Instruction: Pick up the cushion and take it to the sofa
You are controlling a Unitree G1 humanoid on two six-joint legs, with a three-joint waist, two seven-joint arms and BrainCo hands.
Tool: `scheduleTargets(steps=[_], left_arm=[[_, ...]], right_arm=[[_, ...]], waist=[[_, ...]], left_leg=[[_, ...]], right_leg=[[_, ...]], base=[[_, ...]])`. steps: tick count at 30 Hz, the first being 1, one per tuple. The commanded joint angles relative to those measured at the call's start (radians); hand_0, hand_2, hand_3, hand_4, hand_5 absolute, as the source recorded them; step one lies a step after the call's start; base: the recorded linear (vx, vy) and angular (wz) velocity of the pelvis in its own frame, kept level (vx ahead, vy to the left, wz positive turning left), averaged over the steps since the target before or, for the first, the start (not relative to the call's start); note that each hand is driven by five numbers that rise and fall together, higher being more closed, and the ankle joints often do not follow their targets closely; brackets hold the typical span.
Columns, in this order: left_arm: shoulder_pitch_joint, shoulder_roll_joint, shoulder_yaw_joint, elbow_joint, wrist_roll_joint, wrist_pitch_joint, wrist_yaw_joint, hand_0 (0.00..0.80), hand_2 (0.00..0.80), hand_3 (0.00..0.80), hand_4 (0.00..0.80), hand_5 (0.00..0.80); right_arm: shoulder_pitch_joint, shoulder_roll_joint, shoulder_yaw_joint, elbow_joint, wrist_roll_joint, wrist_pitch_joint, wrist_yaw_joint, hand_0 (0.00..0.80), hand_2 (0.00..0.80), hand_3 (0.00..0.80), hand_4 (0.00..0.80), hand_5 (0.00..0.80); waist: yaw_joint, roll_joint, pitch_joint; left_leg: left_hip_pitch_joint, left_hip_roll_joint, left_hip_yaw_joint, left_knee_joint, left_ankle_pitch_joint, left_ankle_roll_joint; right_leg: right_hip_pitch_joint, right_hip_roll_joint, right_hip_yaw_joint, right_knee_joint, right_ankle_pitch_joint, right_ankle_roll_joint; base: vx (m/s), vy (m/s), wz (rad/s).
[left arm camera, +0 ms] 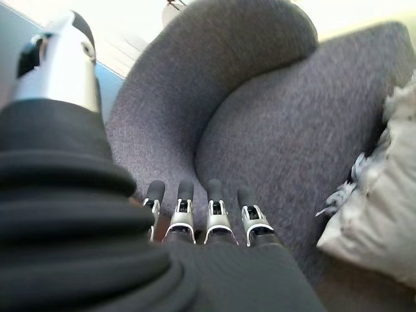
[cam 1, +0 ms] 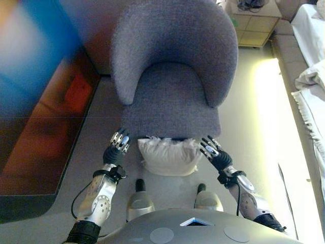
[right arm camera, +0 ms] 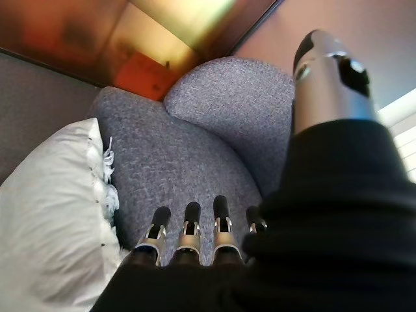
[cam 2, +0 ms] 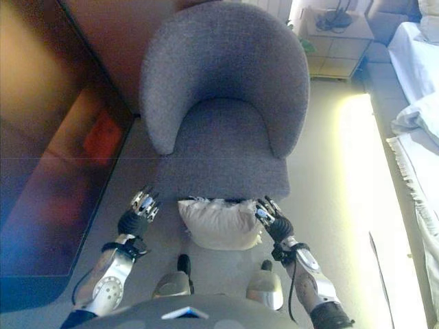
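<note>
The white cushion (cam 1: 169, 156) lies on the floor (cam 1: 238, 132), right up against the front of the grey chair (cam 1: 172, 76). The left hand (cam 1: 118, 145) is just to the left of the cushion and the right hand (cam 1: 216, 152) is just to the right of it. Both hands have their fingers (left arm camera: 218, 218) straight and wide, holding nothing. The cushion has a little fringe on the edge by the chair. Farther off, past the chair on the right, is a small cabinet (cam 1: 254, 20). A white bed (cam 1: 312, 56) is along the right side.
</note>
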Motion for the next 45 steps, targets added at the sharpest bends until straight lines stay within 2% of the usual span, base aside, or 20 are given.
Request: scheduleTargets(steps=[1,6,9,12,14,16,18,21,25,32,36,37,41,42,44,45], left_arm=[[-0.088,0.048,0.042,-0.003,0.096,-0.064,0.029,0.000,0.000,0.000,0.000,0.000],[-0.128,0.057,0.029,-0.017,0.089,-0.046,0.019,0.000,0.000,0.000,0.000,0.000],[-0.144,0.039,0.022,-0.033,-0.045,0.007,-0.051,0.000,0.000,0.000,0.000,0.000],[-0.137,-0.040,0.035,-0.028,-0.438,0.169,-0.248,0.000,0.000,0.000,0.000,0.000],[-0.120,-0.121,0.043,0.018,-0.655,0.251,-0.390,0.000,0.000,0.000,0.000,0.000],[-0.105,-0.153,0.042,0.043,-0.751,0.255,-0.454,0.000,0.000,0.000,0.000,0.000],[-0.090,-0.175,0.061,0.054,-0.803,0.266,-0.492,0.000,0.000,0.000,0.000,0.000],[-0.070,-0.193,0.095,0.043,-0.766,0.254,-0.492,0.000,0.000,0.000,0.000,0.000],[-0.052,-0.196,0.132,0.029,-0.764,0.272,-0.489,0.000,0.000,0.000,0.000,0.000],[-0.053,-0.196,0.133,0.020,-0.739,0.270,-0.461,0.000,0.000,0.000,0.000,0.000],[-0.045,-0.171,0.120,0.011,-0.662,0.215,-0.428,0.000,0.000,0.000,0.000,0.000],[-0.045,-0.160,0.120,0.016,-0.612,0.181,-0.401,0.000,0.000,0.000,0.000,0.000],[-0.055,-0.088,0.123,0.030,-0.279,0.022,-0.176,0.000,0.000,0.000,0.000,0.000],[-0.064,-0.059,0.125,0.035,-0.118,-0.025,-0.096,0.000,0.000,0.000,0.000,0.000],[-0.078,-0.013,0.114,0.058,0.075,-0.060,-0.006,0.000,0.000,0.000,0.000,0.000],[-0.083,0.004,0.111,0.064,0.125,-0.060,0.030,0.000,0.000,0.000,0.000,0.000]], right_arm=[[-0.040,0.030,-0.028,-0.077,0.026,-0.069,-0.006,0.000,0.000,0.000,0.000,0.000],[-0.074,0.047,-0.017,-0.060,0.006,-0.095,-0.023,0.000,0.000,0.000,0.000,0.000],[-0.092,0.061,-0.021,-0.066,0.092,-0.087,0.007,0.000,0.000,0.000,0.000,0.000],[-0.098,0.107,-0.043,-0.046,0.349,-0.010,0.161,0.000,0.000,0.000,0.000,0.000],[-0.112,0.170,-0.068,-0.007,0.592,0.095,0.319,0.000,0.000,0.000,0.000,0.000],[-0.127,0.215,-0.083,-0.017,0.784,0.175,0.396,0.000,0.000,0.000,0.000,0.000],[-0.125,0.238,-0.107,-0.027,0.848,0.206,0.409,0.000,0.000,0.000,0.000,0.000],[-0.113,0.256,-0.141,-0.034,0.812,0.236,0.396,0.000,0.000,0.000,0.000,0.000],[-0.073,0.241,-0.154,-0.048,0.734,0.271,0.455,0.000,0.000,0.000,0.000,0.000],[-0.060,0.218,-0.137,-0.043,0.687,0.249,0.430,0.000,0.000,0.000,0.000,0.000],[-0.049,0.193,-0.115,-0.045,0.621,0.203,0.424,0.000,0.000,0.000,0.000,0.000],[-0.049,0.186,-0.109,-0.044,0.597,0.183,0.411,0.000,0.000,0.000,0.000,0.000],[-0.051,0.145,-0.096,-0.043,0.447,0.076,0.294,0.000,0.000,0.000,0.000,0.000],[-0.055,0.125,-0.089,-0.033,0.301,-0.002,0.205,0.000,0.000,0.000,0.000,0.000],[-0.084,0.071,-0.084,0.004,0.106,-0.079,0.099,0.000,0.000,0.000,0.000,0.000],[-0.097,0.051,-0.080,0.008,0.042,-0.088,0.049,0.000,0.000,0.000,0.000,0.000]], waist=[[0.013,-0.019,0.006],[0.032,-0.030,-0.007],[0.045,-0.038,-0.012],[0.057,-0.044,-0.015],[0.064,-0.050,-0.021],[0.069,-0.051,-0.029],[0.070,-0.046,-0.042],[0.067,-0.041,-0.059],[0.062,-0.040,-0.074],[0.059,-0.041,-0.082],[0.058,-0.043,-0.079],[0.059,-0.043,-0.079],[0.061,-0.048,-0.073],[0.062,-0.050,-0.066],[0.060,-0.057,-0.058],[0.060,-0.060,-0.050]], left_leg=[[-0.012,0.009,0.001,0.075,-0.079,0.044],[-0.006,-0.006,0.012,0.040,-0.080,0.058],[-0.012,-0.008,0.011,0.019,-0.070,0.060],[-0.022,-0.005,0.013,0.026,-0.069,0.062],[-0.028,0.006,0.021,0.050,-0.077,0.059],[-0.035,0.016,0.025,0.070,-0.082,0.056],[-0.035,0.024,0.031,0.074,-0.081,0.052],[-0.024,0.031,0.037,0.066,-0.078,0.047],[-0.018,0.032,0.035,0.057,-0.074,0.039],[-0.013,0.026,0.026,0.042,-0.068,0.033],[-0.015,0.019,0.023,0.044,-0.070,0.035],[-0.016,0.018,0.024,0.044,-0.069,0.035],[-0.030,0.011,0.017,0.073,-0.080,0.036],[-0.036,0.008,0.012,0.098,-0.090,0.035],[-0.053,0.010,0.011,0.161,-0.111,0.032],[-0.064,0.009,0.007,0.195,-0.124,0.031]], right_leg=[[0.004,-0.054,-0.026,0.076,-0.016,0.019],[0.019,-0.071,-0.035,0.041,0.013,0.032],[0.026,-0.070,-0.045,0.025,0.022,0.036],[0.036,-0.063,-0.053,0.015,0.016,0.036],[0.047,-0.064,-0.052,0.014,0.010,0.036],[0.057,-0.062,-0.044,0.012,0.001,0.037],[0.069,-0.060,-0.038,0.003,-0.004,0.041],[0.084,-0.050,-0.033,-0.017,-0.008,0.042],[0.087,-0.039,-0.030,-0.038,-0.005,0.037],[0.086,-0.030,-0.030,-0.046,-0.003,0.031],[0.080,-0.034,-0.029,-0.046,0.001,0.033],[0.079,-0.036,-0.029,-0.046,0.003,0.034],[0.075,-0.046,-0.027,-0.044,0.007,0.039],[0.077,-0.050,-0.022,-0.040,0.007,0.040],[0.067,-0.055,-0.009,-0.024,0.008,0.038],[0.062,-0.057,0.001,-0.011,0.007,0.038]], base=[[0.069,0.084,-0.15],[0.028,0.027,-0.10],[-0.007,-0.036,-0.08],[0.000,-0.044,-0.01],[0.033,-0.056,0.00],[0.041,-0.045,-0.03],[0.037,-0.003,-0.07],[0.052,0.015,-0.04],[0.017,0.005,-0.05],[0.000,0.000,0.00],[-0.002,0.034,0.00],[0.005,0.046,0.00],[0.003,0.051,0.01],[-0.006,0.056,0.00],[0.014,0.058,0.00],[0.019,0.066,-0.02]])
